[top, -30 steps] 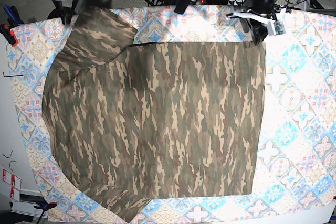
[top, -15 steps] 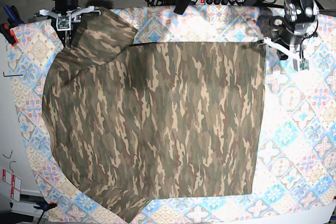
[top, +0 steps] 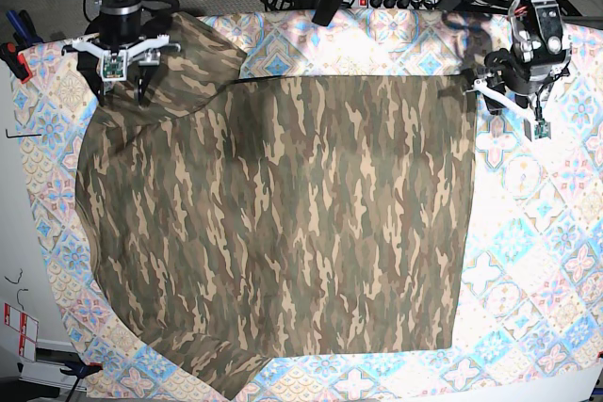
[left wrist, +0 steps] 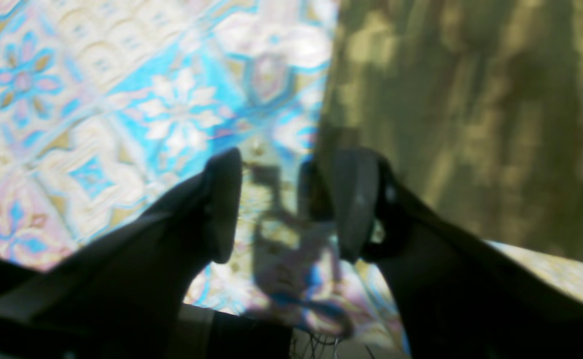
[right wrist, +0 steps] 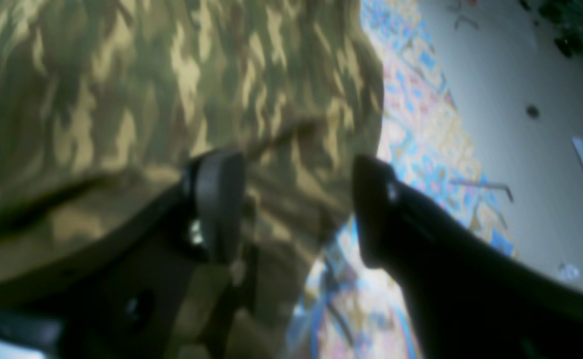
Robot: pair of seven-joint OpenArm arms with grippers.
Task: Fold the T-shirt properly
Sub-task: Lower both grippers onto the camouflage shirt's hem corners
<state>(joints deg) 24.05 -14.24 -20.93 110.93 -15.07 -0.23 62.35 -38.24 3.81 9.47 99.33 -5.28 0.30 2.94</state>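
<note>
Shirt [top: 283, 223] spread flat across most of the counter, on the tile-patterned cloth [top: 528, 233]; its straight folded edge runs down the base view's right side, its top edge runs level across the upper middle, and one sleeve [top: 179, 63] sticks out toward the upper left corner. The lower left of the shirt bulges out in a rounded curve, nearly to the cloth's edge.

Left pincer [top: 513, 105] sits at the shirt's upper right corner in the base view. From its wrist camera, the left pincer [left wrist: 284, 204] has its jaws apart with nothing between them; bare cloth [left wrist: 122, 99] and their own shadow show through the gap, and the shirt's edge [left wrist: 471, 124] lies just beside the right-hand finger [left wrist: 356, 199].

Right pincer [top: 122, 68] hangs over the sleeve at upper left. From its wrist camera, the right pincer [right wrist: 299, 209] also stands open, jaws apart over the sleeve's hem [right wrist: 281, 164], one finger [right wrist: 217, 199] above the fabric and the other toward the cloth beyond it. Whether either finger touches the fabric cannot be told from these blurred views
</note>
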